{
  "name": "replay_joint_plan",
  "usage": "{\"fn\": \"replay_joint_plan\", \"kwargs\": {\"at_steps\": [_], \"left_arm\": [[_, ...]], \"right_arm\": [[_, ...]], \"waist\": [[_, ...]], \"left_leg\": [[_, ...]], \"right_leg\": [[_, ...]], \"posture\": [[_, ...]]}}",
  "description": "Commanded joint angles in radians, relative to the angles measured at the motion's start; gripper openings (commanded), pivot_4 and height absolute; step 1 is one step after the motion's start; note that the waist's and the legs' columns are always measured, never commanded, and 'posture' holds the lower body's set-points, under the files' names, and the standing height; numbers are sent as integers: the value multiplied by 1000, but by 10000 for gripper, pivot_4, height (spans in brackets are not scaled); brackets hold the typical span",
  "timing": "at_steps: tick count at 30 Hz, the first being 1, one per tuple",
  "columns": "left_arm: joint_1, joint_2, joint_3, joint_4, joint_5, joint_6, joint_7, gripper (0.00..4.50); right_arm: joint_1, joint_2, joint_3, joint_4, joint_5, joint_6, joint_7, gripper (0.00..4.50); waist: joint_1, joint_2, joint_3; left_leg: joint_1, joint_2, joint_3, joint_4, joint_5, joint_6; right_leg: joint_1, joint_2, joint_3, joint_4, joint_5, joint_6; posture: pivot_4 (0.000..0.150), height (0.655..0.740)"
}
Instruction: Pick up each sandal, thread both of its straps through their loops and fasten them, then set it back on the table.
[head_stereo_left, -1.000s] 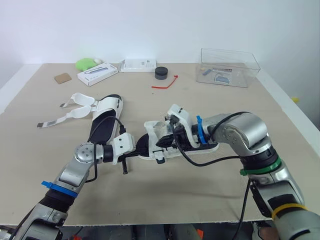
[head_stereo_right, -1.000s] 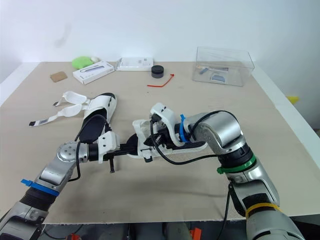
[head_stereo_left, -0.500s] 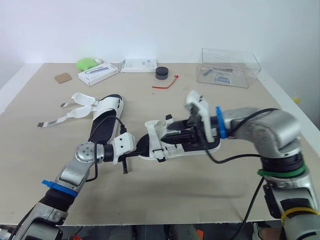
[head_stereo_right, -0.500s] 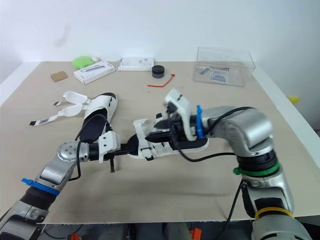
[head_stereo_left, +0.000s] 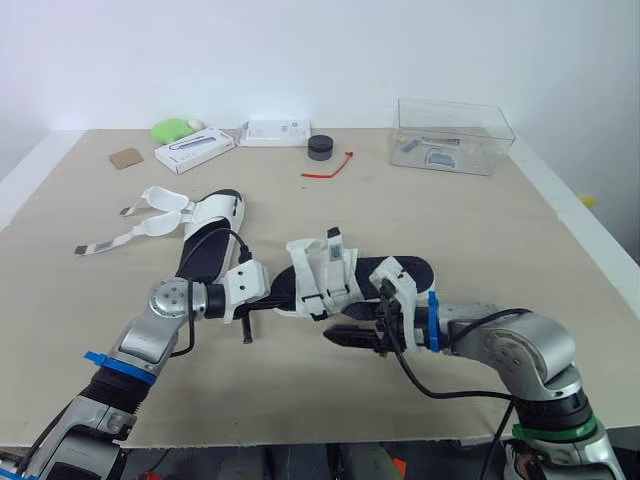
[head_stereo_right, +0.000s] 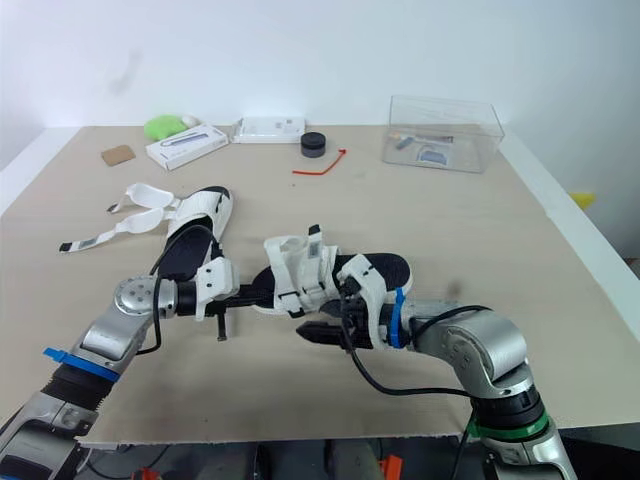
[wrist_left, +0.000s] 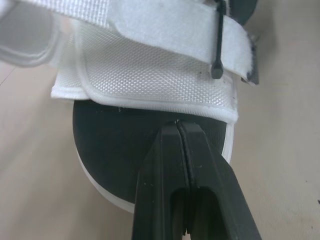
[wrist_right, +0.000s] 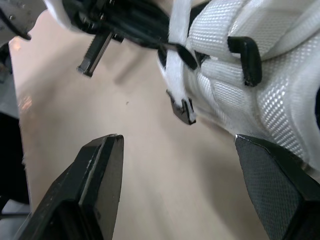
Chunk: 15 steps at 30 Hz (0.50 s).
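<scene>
Table (head_stereo_left: 480, 230), tan top.

Far left: first sandal (head_stereo_left: 208, 245) lies flat with its two straps (head_stereo_left: 140, 215) loose and splayed out leftward on the table.

Left of centre: left gripper (head_stereo_left: 282, 292) has its fingers pressed together on the black sole edge at the left end of the second sandal (head_stereo_left: 350, 278).

Centre: that second sandal lies with its white straps bunched over its left half and one strap end (head_stereo_left: 333, 241) standing up. The left wrist view shows a black loop (wrist_left: 218, 45) across a white strap. Cannot tell whether the pinched end is off the table.

Just near of it: right gripper (head_stereo_left: 350, 337) has its fingers spread wide, holding nothing, and points left, low over the table.

Far edge: green object (head_stereo_left: 172, 128), white boxes (head_stereo_left: 195, 150), black puck (head_stereo_left: 320, 147), red tie (head_stereo_left: 332, 167), clear container (head_stereo_left: 455, 135).
</scene>
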<state>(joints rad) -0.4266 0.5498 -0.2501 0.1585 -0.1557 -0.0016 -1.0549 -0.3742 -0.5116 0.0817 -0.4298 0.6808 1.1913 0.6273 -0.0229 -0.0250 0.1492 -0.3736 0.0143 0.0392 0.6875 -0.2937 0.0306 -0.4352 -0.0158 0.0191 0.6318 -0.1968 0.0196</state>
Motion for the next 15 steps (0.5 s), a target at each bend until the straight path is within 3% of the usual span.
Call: {"fn": "replay_joint_plan", "kwargs": {"at_steps": [1,12,15], "left_arm": [[30,22,-31,65,50,28,-22,0],[41,17,-28,53,62,31,-15,0],[54,22,-26,40,62,36,-11,0]], "right_arm": [[-47,54,-34,-12,20,-19,-40,38090],[-87,110,-10,-17,66,49,-52,38090],[-88,110,10,-2,61,53,-47,23818]], "waist": [[0,0,0],[0,0,0],[0,0,0]], "left_leg": [[0,0,0,0,0,0],[0,3,-1,0,0,0],[0,3,-1,0,0,0]], "right_leg": [[0,1,1,0,0,0],[0,2,1,0,1,-3],[0,2,1,0,0,-4]], "posture": [[1500,7400],[1500,7400],[1500,7400]]}}
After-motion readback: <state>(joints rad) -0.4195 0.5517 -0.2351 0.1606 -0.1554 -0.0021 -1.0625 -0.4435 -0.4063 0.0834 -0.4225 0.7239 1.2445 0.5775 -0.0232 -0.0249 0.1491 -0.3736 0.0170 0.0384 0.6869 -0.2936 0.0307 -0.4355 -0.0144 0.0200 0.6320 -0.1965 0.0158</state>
